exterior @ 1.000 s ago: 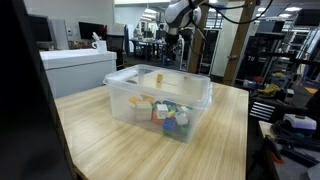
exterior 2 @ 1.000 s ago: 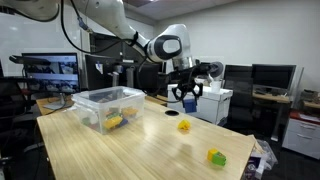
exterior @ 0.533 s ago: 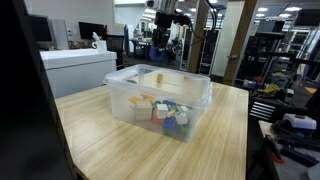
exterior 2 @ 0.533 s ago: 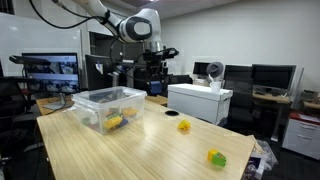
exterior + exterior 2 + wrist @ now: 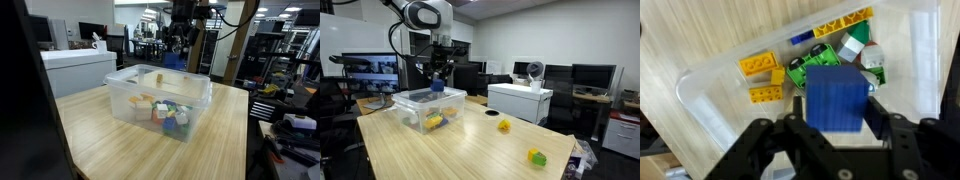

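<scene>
As end effector (image 5: 837, 118) hovers over bin (image 5: 688, 92), blue block (image 5: 835, 95) (between jaws)

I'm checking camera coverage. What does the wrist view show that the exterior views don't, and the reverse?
Only the wrist view: a top-down look into the clear bin, telling apart yellow bricks and a green piece. Only an exterior view: a yellow toy and a green-and-yellow toy loose on the table, and the robot arm. Both: the gripper holding the blue block above the clear bin.
</scene>
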